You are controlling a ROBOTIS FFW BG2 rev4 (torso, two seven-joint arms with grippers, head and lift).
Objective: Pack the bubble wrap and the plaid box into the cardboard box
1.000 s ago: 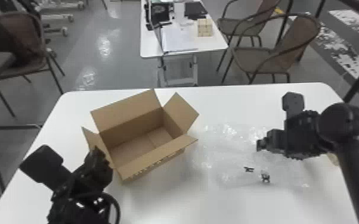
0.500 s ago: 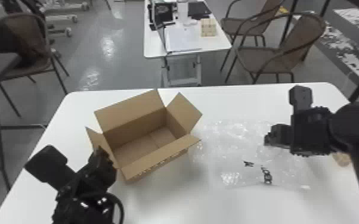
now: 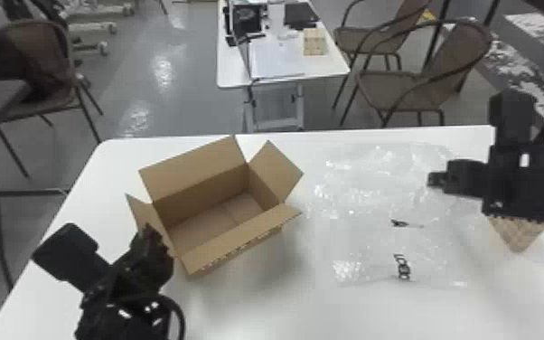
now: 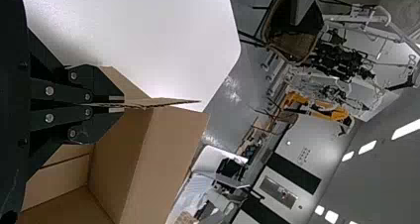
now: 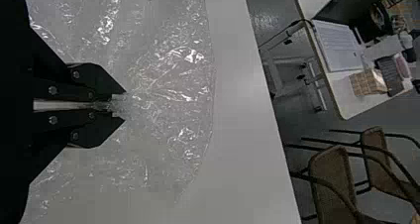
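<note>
Reaching over a white table [image 3: 284, 316], pinching with the right gripper [image 3: 433, 179] the wide, clear bubble wrap [image 3: 375, 190] spread across its right half. Clamping, between the left gripper's [image 3: 151, 228] closed fingers, a side flap [image 4: 168, 102] of the open cardboard box [image 3: 194, 181], just beside the wrap on the left. Having the small plaid box [image 3: 516, 235] near the wrap's right edge, partly hidden behind the right arm [image 3: 533, 190].
</note>
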